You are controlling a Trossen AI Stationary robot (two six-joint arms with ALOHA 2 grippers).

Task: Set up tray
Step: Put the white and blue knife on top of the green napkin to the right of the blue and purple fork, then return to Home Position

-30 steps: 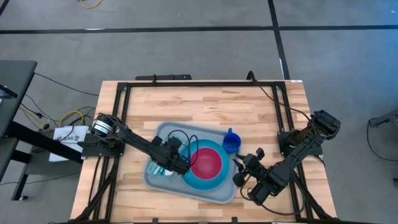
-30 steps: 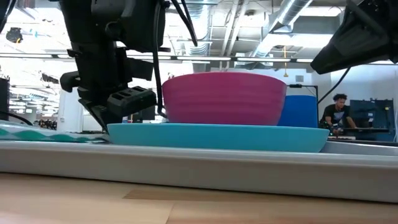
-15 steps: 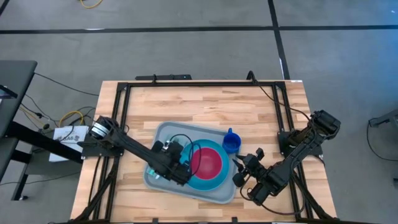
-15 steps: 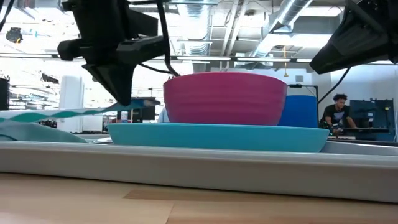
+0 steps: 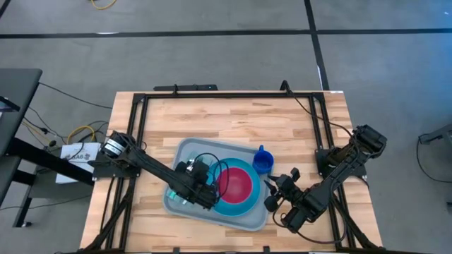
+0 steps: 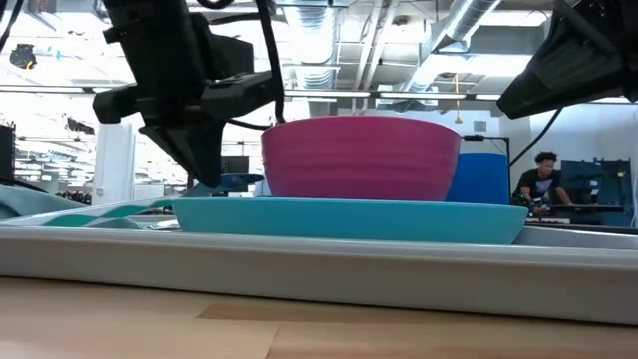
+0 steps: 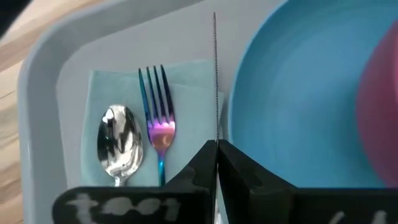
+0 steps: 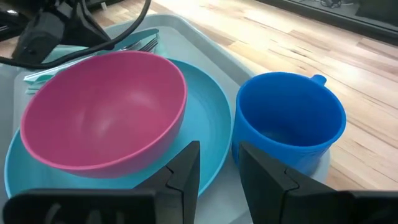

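The grey-blue tray [image 5: 185,149] lies mid-table and holds a teal plate [image 5: 244,209] with a pink bowl [image 5: 236,185] on it. A blue cup [image 5: 262,162] stands at the tray's far right corner. A light-teal napkin [image 7: 112,93] on the tray's left side carries a spoon [image 7: 118,137] and a fork [image 7: 158,106]. My left gripper [image 7: 217,144] hangs over the tray between napkin and plate, shut on a thin knife [image 7: 215,74] seen edge-on. My right gripper [image 8: 219,152] waits open beside the tray's right rim, facing cup and bowl. My left gripper pinches the knife between its two fingers [image 7: 236,168]. The knife [image 7: 216,138] runs straight out past the fingertips, along them, its thin edge up. The fingers slant down from the table's left side. Which end they have is hidden by the fingers.
Bare wooden tabletop [image 5: 233,116] stretches beyond the tray toward the far edge. A black frame [image 5: 212,94] borders the table. Beyond the table, in the low view, a person [image 6: 538,179] sits far back in the room.
My left gripper has risen from low over the tray's left side and drifted a little toward the plate and the near edge, rolling its wrist. The knife has come up with it and now slants from the fingertips.
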